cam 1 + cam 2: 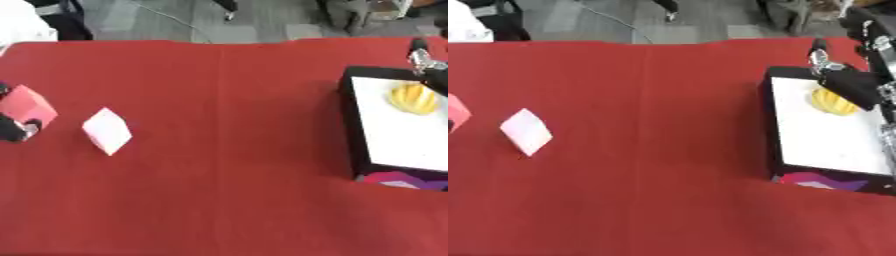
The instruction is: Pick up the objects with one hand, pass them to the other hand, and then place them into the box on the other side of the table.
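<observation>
**Right robot hand over box, yellow item dropped**

Right robot hand [846, 82] hovers above box [773, 125] at table's right edge; fingers unclear. Yellow object [414, 98] lies inside. Left robot hand [16, 130] grasps pink block [26, 106] at left edge, likely for handover. White block [107, 130] waits nearby.

No lettering, label or number can be read anywhere here, neither on the box [773, 125] with its purple-patterned side nor on the pale pink block [107, 130].

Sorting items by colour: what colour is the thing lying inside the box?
Yellow; the ridged yellow object shows best in the left eye view.
</observation>
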